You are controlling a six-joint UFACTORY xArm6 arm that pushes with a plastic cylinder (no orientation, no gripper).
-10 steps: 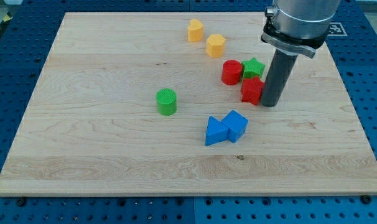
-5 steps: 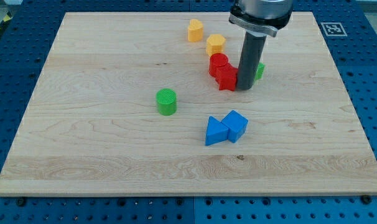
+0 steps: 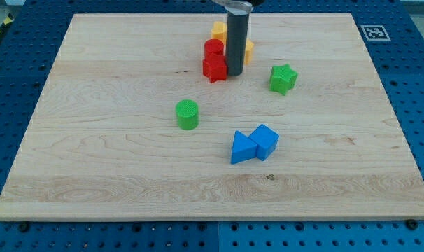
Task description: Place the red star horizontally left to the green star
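Note:
The red star [image 3: 214, 68] lies on the wooden board [image 3: 93, 140] near the view's top centre, touching a red cylinder [image 3: 213, 49] just above it. My tip [image 3: 234, 73] rests against the red star's right side. The green star [image 3: 283, 78] sits apart to the view's right of my tip, slightly lower than the red star.
Two yellow blocks sit by the rod: one [image 3: 218, 29] at its upper left, one [image 3: 248, 50] partly hidden behind it on the right. A green cylinder [image 3: 187, 114] lies lower left. A blue triangle [image 3: 243, 148] and a blue cube [image 3: 266, 141] touch at lower centre.
My tip has moved to the view's left and a little up, pushing the red star and red cylinder with it, away from the green star, which stays behind on the right.

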